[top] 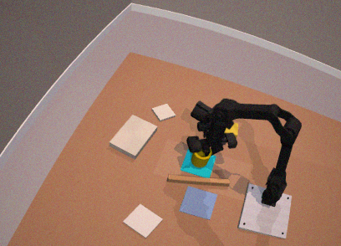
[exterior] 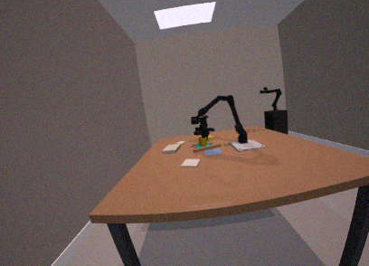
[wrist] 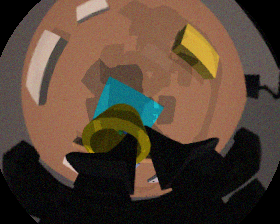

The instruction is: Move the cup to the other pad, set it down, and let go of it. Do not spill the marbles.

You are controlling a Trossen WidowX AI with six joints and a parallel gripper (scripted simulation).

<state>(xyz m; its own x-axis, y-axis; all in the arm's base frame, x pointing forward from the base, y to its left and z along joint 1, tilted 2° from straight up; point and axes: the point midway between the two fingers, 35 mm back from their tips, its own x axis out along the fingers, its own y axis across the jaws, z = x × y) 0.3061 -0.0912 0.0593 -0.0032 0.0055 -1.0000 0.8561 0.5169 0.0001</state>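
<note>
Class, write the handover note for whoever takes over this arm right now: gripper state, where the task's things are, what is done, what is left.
Gripper: shut on the yellow cup, gripping its rim.
Cup: upright, over the cyan pad; whether it rests on it or hangs above, cannot tell.
Blue pad: beyond the wooden bar, nothing on it.
Done: cup grasped.
Left: seat it on the cyan pad, release. Marbles not visible; keep it level.
</note>
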